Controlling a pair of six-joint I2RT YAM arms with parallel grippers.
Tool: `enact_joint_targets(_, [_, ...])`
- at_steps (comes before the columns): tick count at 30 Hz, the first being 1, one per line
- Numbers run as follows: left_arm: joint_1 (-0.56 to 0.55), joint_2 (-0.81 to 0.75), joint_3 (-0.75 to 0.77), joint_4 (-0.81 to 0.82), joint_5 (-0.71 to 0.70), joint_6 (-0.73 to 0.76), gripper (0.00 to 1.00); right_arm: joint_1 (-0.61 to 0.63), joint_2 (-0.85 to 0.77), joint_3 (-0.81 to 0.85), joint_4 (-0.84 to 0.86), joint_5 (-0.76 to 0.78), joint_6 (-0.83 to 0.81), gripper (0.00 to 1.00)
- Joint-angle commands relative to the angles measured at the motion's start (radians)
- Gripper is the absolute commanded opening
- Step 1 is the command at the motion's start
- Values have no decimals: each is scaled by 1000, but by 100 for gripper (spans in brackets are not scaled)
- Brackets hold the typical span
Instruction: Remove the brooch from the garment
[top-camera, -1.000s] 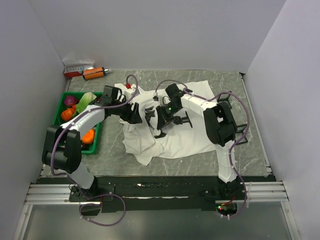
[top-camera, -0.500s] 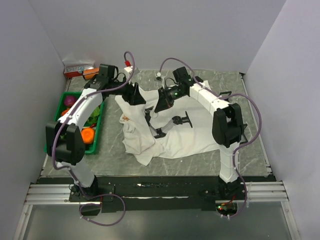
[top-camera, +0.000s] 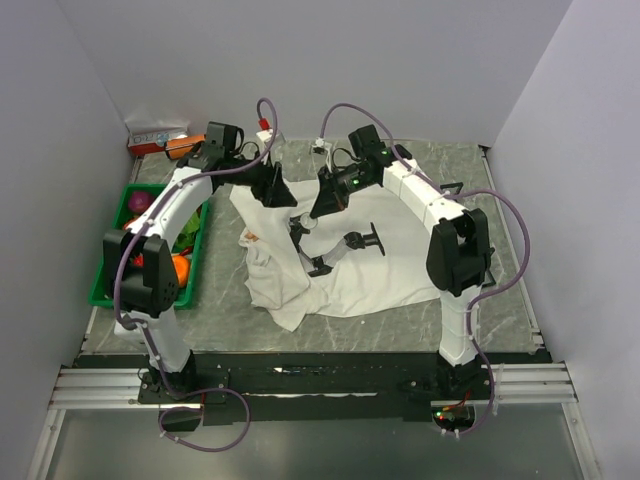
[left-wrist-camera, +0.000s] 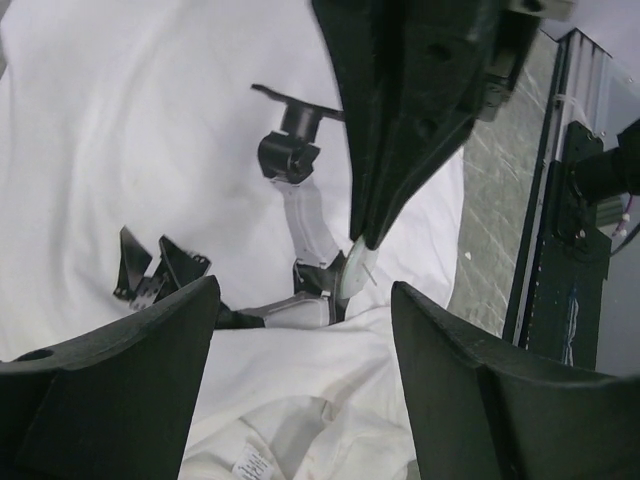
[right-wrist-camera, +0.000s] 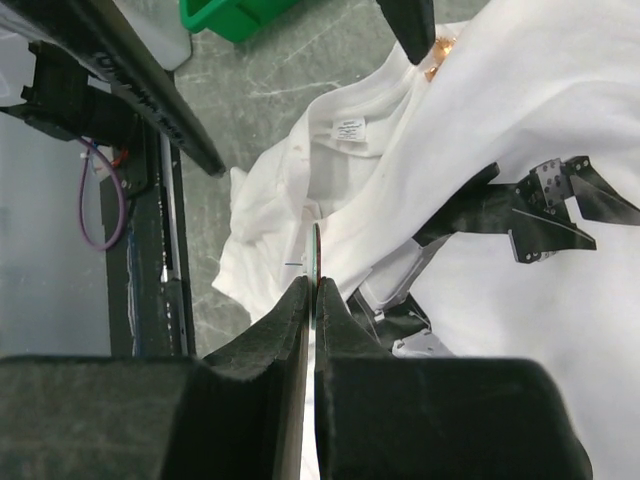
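- The garment, white, is found spread and rumpled across the table, with its crumpled left part lying towards the green bin.
- The brooch is seen as a small pale disc held in the right gripper's fingertips.
- From the right wrist view the brooch is read as a short pale streak running roughly top to bottom of the picture with a slight lean. Which end is which cannot be told, and from above its long axis cannot be made out.
- The left gripper is held above the cloth with its jaws set wide. Nothing is gripped between them.
- The right gripper is noted with jaws pressed together. A thin pale sliver is pinched in the seam, and it is the brooch.
- A black-and-white jointed robot arm is recorded as a print on the garment's middle, below the two grippers in the top view.
- A sewn label is visible among the folds.
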Motion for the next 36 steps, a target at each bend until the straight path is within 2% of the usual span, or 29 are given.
enact_joint_targets(1, [-40,4,68,-53,101,102,75,-23,-75,25,-28,-42,-32,0])
enact_joint_targets(5, [-63,-4,43,-49,60,128,75,-31,-78,35,-22,-96,-2,0])
enact_joint_targets(8, [-77,-36,-13,26,-15,118,77,-31,-84,32,-10,-131,26,0])
enact_joint_targets(11, [-77,-50,-46,81,-32,82,77,-32,-91,29,-7,-156,37,0])
enact_joint_targets(23, [-77,-16,-35,91,60,30,72,-29,-89,38,-8,-147,40,0])
enact_joint_targets(27, [-77,22,15,13,110,56,67,-32,-89,38,-7,-147,43,0])
enact_joint_targets(36, [-79,56,48,-26,133,84,57,-34,-78,36,5,-151,68,0])
